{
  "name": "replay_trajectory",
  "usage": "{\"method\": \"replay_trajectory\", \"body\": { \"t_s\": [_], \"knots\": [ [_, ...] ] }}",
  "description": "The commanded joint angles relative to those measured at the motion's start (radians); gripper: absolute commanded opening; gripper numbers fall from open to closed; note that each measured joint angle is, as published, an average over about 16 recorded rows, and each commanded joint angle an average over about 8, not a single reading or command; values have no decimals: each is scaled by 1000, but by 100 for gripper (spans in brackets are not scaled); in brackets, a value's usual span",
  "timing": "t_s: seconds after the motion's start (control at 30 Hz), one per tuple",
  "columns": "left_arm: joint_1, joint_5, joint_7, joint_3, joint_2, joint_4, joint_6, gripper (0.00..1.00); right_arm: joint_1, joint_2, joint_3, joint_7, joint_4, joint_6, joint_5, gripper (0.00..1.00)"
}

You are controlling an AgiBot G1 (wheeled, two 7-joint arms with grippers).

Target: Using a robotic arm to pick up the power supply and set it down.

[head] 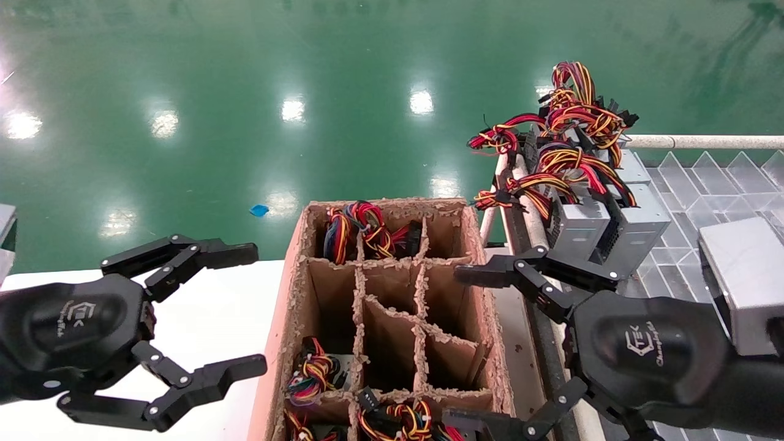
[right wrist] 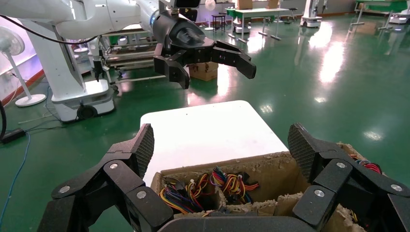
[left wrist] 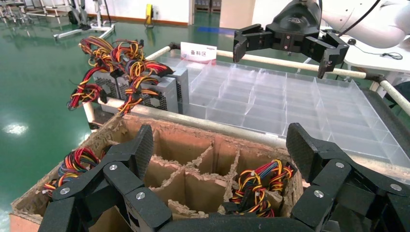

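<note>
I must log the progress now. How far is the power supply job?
Not done yet: some cells of the brown cardboard divider box already hold red-yellow wire bundles. In hand: nothing; the black left gripper and black right gripper hover open beside the box. Left: grey metal power supplies wait on the clear tray; several cells are empty.
</note>
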Motion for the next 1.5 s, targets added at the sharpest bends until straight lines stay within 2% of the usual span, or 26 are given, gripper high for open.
{"method": "replay_trajectory", "body": {
  "t_s": [0.03,0.5,0.77,0.93,1.1,1.33,1.5],
  "knots": [
    [0,0,0,0,0,0,0,100,0,0,0,0,0,0,0,100],
    [0,0,0,0,0,0,0,100,0,0,0,0,0,0,0,100],
    [0,0,0,0,0,0,0,0,0,0,0,0,0,0,0,100],
    [0,0,0,0,0,0,0,0,1,-8,0,-5,-6,13,-5,100],
    [0,0,0,0,0,0,0,0,19,-45,-12,-16,-14,81,-56,100],
    [0,0,0,0,0,0,0,0,105,-154,-79,-27,-43,215,-225,100],
    [0,0,0,0,0,0,0,0,196,-251,-153,-36,-96,280,-376,100]
  ]
}}
